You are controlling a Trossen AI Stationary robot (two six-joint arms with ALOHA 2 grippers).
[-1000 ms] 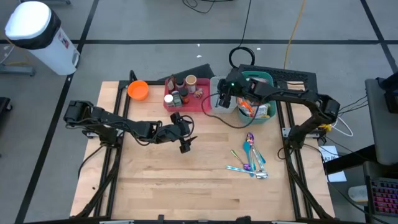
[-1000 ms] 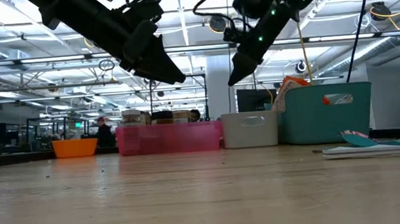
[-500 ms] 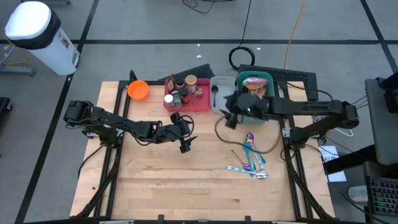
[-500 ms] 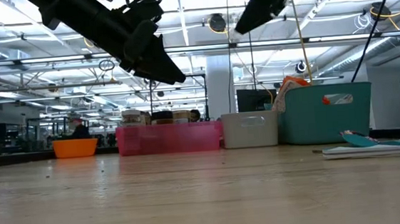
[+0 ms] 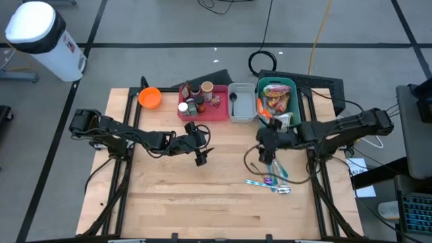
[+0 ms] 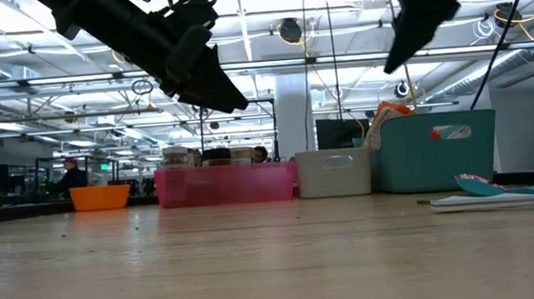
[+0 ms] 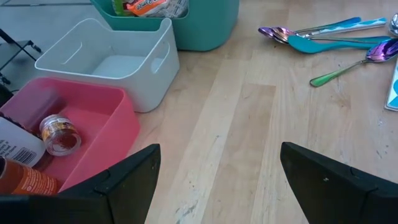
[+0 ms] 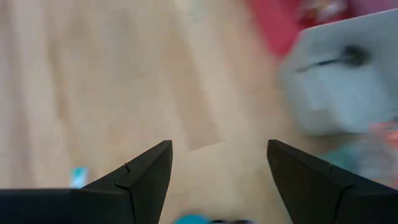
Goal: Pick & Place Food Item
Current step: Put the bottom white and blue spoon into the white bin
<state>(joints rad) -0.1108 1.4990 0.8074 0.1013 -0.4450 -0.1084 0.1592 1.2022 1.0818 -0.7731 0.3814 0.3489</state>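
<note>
The wooden table point(image 5: 202, 196) carries 2 dark arms, one reaching in from each side. The left arm stretches from the left edge toward the middle, and the left gripper point(image 5: 200, 156) hangs above bare wood just in front of the pink bin point(image 5: 214, 113); its jaws are spread wide with nothing between them, as the left wrist view shows. The right arm comes in from the right edge, and the right gripper point(image 5: 265, 154) hovers over the table just in front of the teal bin point(image 5: 258, 94), above the far end of the spoons; its jaws stand apart and hold nothing, with wood and a bit of a teal utensil seen between the 2 fingers point(image 8: 140, 180) in the right wrist view. Along the far side of the table sits a row of containers: the teal bin at the right, filled with food packets point(image 5: 275, 98), the task's things, which lie inside it untouched; beside it a white bin point(image 5: 241, 116) with a dark utensil in it; then the pink bin holding jars and bottles point(image 7: 59, 134); and, apart at the left end, an orange bowl point(image 5: 150, 98). A cluster of colourful spoons point(image 5: 273, 177) lies flat on the wood to the right of centre, partly under the right gripper. Off the table, a white trash can point(image 5: 40, 37) stands on the floor at the far left.
</note>
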